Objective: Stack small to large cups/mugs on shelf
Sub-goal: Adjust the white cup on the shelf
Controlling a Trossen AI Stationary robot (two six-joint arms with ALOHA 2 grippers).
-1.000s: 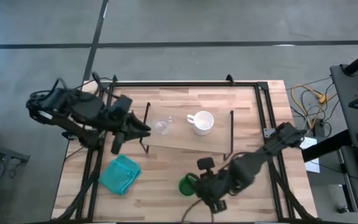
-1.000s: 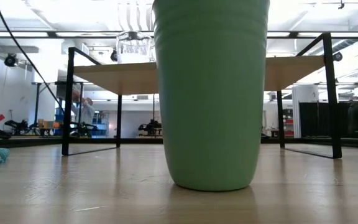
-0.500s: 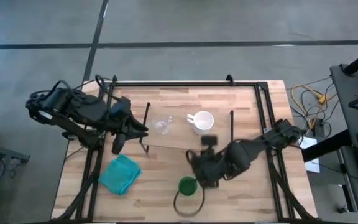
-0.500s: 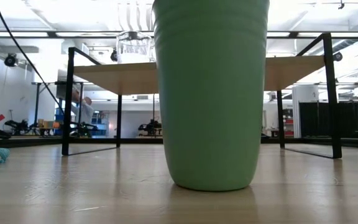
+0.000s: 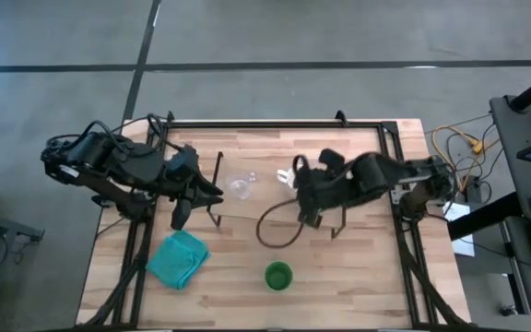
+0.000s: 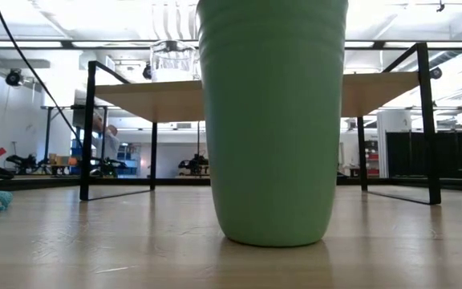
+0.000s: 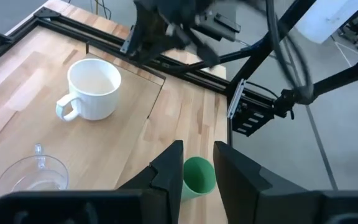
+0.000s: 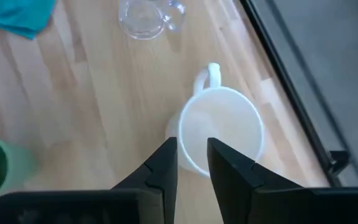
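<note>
White mug [image 5: 295, 175] sits on shelf [image 5: 247, 210] beside glass cup [image 5: 240, 187]; green cup [image 5: 278, 275] left near table's front edge. My right end effector [image 8: 192, 163], slightly parted, empty, has swung over the mug — next pick.

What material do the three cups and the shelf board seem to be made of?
The small cup looks like clear glass: the wood shows through it. The white mug seems glazed ceramic, smooth and opaque with a loop handle. The green cup is matte with faint ridges near the top, probably plastic. The shelf board looks like light, grained wood.
</note>
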